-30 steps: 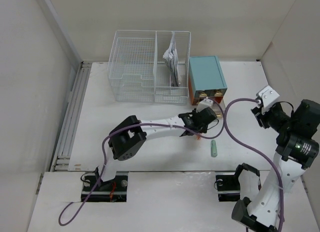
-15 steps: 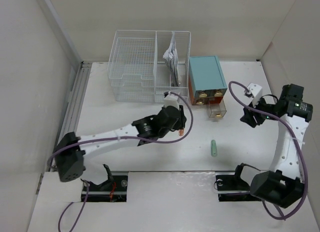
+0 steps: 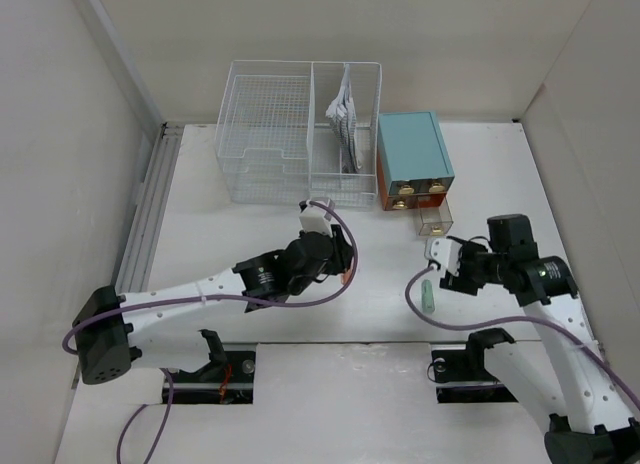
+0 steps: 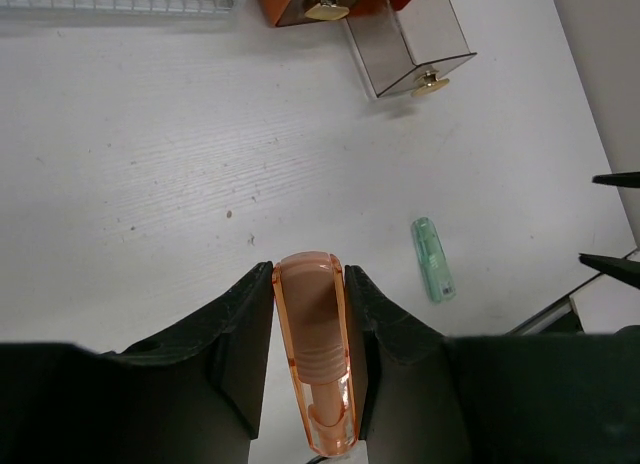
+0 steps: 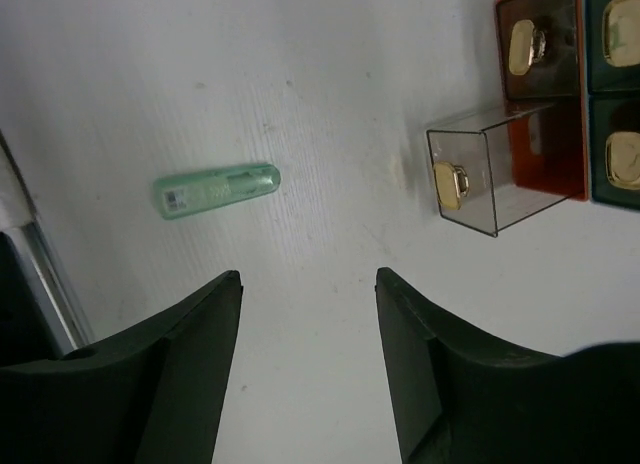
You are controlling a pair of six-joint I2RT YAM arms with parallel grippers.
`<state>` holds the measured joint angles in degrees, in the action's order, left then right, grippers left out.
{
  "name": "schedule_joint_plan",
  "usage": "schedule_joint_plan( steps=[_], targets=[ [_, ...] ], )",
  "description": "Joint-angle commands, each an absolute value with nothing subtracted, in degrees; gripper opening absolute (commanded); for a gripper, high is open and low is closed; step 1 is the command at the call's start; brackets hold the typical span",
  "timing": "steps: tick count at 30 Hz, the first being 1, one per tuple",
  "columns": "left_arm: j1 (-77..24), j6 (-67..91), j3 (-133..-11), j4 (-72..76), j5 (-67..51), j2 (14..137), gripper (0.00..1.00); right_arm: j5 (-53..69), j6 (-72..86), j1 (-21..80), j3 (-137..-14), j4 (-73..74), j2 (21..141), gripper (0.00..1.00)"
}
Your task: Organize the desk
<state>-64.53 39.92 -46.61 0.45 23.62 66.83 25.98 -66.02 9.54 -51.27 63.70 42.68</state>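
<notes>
The desk [image 3: 220, 234] fills my overhead view, a white top with its grooved rail [image 3: 145, 224] along the left edge, and everything else stands or lies on it. At the far side sits the white wire basket [image 3: 262, 134] with two compartments; the right one holds an upright patterned bundle [image 3: 345, 114], and I cannot make out what it is. Just right of the basket is the teal drawer box [image 3: 412, 149]. One clear drawer [image 5: 480, 179] with a gold knob is drawn out onto the desk in front of it; whether it has come fully free I cannot tell.

My left gripper [image 4: 308, 279] is clamped on an orange translucent stick [image 4: 318, 374], lifted above the mid-desk. My right gripper [image 5: 308, 276] hangs with its jaws spread wide and nothing between them. A small green tube [image 5: 216, 191] lies flat near it, apart from both fingers.
</notes>
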Motion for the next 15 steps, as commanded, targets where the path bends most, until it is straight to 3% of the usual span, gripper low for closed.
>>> schedule_joint_plan(
  steps=[1,2,7,15],
  targets=[
    [-64.86,40.78,-45.97,2.29,24.61,65.13,0.00,20.13,-76.17,12.47,-47.12,57.22,38.15,0.62],
    [-64.86,40.78,-45.97,2.29,24.61,65.13,0.00,20.13,-79.51,12.48,-46.15,56.61,37.45,0.68],
    [-64.86,40.78,-44.92,1.58,24.61,64.60,0.00,23.03,-101.02,12.48,-44.74,56.60,40.07,0.80],
    [-64.86,40.78,-43.07,1.05,24.61,61.17,0.00,23.64,-135.59,12.48,-44.21,63.00,48.77,0.72]
  ],
)
